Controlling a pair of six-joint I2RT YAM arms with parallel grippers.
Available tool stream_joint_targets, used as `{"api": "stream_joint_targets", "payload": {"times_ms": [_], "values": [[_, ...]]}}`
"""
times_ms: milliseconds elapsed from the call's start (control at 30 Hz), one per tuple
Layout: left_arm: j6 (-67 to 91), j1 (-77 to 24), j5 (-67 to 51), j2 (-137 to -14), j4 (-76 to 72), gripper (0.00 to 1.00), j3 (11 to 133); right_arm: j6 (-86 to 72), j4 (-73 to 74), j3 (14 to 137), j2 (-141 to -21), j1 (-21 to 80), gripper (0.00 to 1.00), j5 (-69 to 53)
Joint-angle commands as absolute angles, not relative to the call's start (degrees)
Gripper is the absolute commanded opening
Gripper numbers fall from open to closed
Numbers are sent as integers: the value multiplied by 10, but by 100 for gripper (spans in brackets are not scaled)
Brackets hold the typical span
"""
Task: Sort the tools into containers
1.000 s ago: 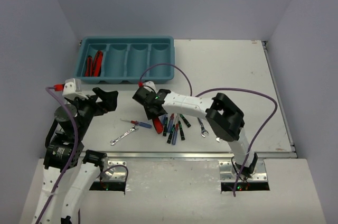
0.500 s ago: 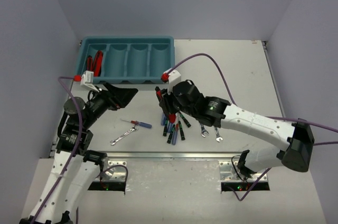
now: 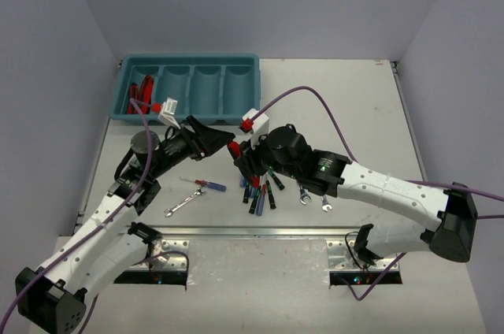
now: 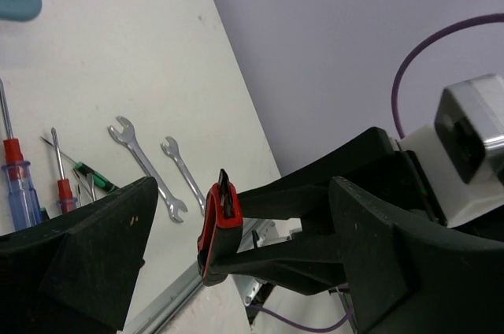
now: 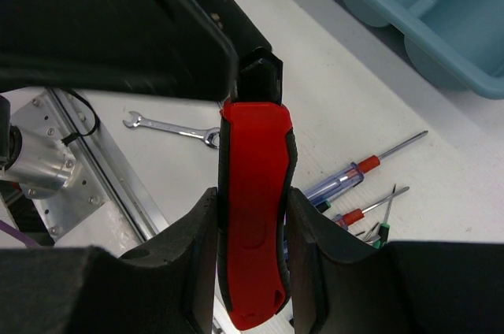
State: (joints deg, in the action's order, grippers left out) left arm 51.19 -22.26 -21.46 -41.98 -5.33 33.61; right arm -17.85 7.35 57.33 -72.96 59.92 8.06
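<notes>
Pliers (image 5: 253,161) in R gripper (image 5: 250,220), clearest R-wrist view

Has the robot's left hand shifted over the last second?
Yes. The left hand has swung to the right, from below the teal tray's left half to below its right half, close to the right hand gripping the red-handled pliers.

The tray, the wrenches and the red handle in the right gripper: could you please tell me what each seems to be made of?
The tray looks like moulded plastic: even teal colour, soft sheen, rounded edges. The wrenches look like bare metal, probably steel: silvery and reflective. The red handle is likely rubber or plastic: smooth red with black edging.
</notes>
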Motion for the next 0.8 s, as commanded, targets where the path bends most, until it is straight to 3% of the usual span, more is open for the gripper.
{"api": "stream_joint_targets", "payload": {"times_ms": [0, 133, 200, 333, 400, 500, 533, 600, 633, 767], "values": [[502, -265, -170, -455, -99, 86, 342, -162, 34, 604, -728, 604, 0, 71], [498, -309, -142, -491, -105, 71, 347, -160, 34, 601, -717, 605, 0, 84], [497, -330, -131, -501, -108, 51, 346, -159, 37, 601, -714, 605, 0, 90], [498, -346, -132, -511, -131, 23, 346, -164, 37, 602, -717, 605, 0, 96], [502, -347, -138, -521, -139, 2, 347, -168, 37, 601, -720, 605, 0, 107], [489, -348, -132, -531, -115, 0, 366, -173, 37, 599, -720, 605, 0, 125], [476, -348, -121, -538, -89, 0, 379, -175, 47, 599, -720, 605, 10, 132], [430, -346, -58, -556, -21, 0, 445, -181, 85, 605, -722, 603, 77, 160], [405, -346, -47, -565, 6, 0, 459, -184, 109, 611, -724, 603, 98, 182], [310, -320, 22, -632, 118, 0, 582, -229, 255, 633, -722, 596, 99, 295]]}}
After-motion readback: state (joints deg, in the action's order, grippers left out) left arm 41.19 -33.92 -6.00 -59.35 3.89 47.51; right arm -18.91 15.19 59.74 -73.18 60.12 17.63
